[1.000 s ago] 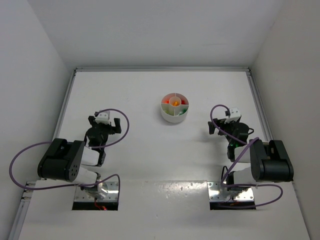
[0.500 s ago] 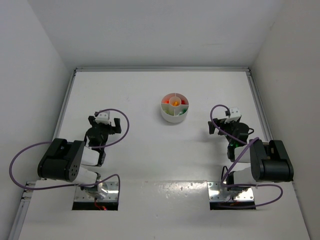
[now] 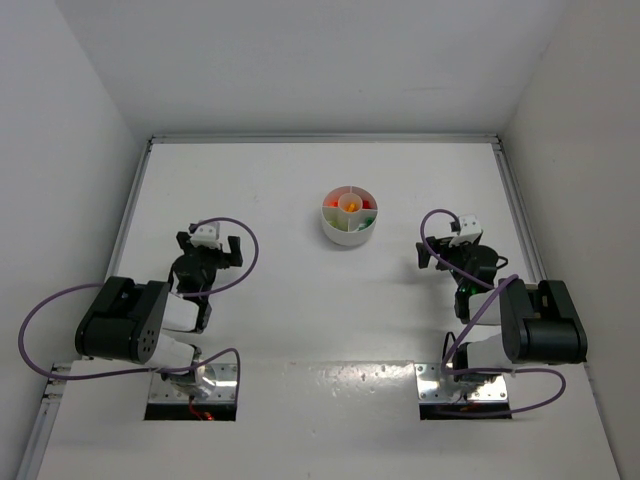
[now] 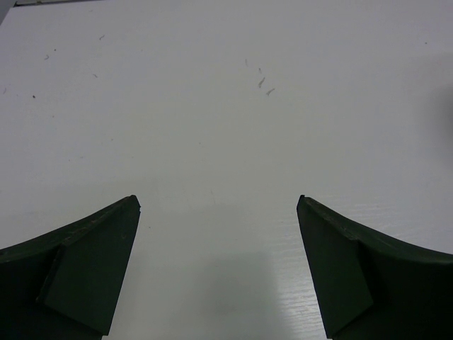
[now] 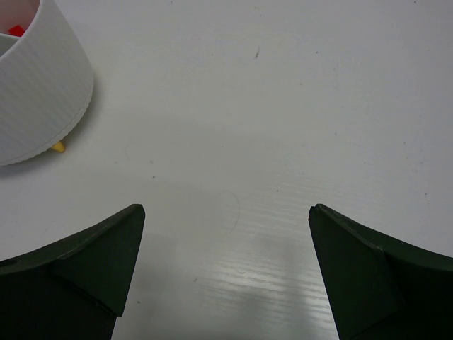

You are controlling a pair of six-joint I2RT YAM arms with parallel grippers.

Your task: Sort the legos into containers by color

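White table [image 3: 300, 300] is lying flat and taking up the floor of the enclosure. A metal rail [image 3: 320, 138] is running along its edge at 12 o'clock, and side rails [image 3: 125, 230] are bordering it at 9 and 3 o'clock. Plain white walls [image 3: 320, 60] are rising beyond the rails. A glare patch [image 3: 330, 385] is showing on the surface at 6 o'clock. In the left wrist view, small grey scuff marks [image 4: 263, 81] are sitting toward 12 o'clock.

The surface [image 3: 290, 300] is white and smooth, with a soft shine at its near end. The dish [image 5: 35, 92] looks like white plastic, and its outer wall is rough with fine ridges. The left pincer [image 4: 218, 209] and right pincer [image 5: 226, 212] look like dark, dull plastic.
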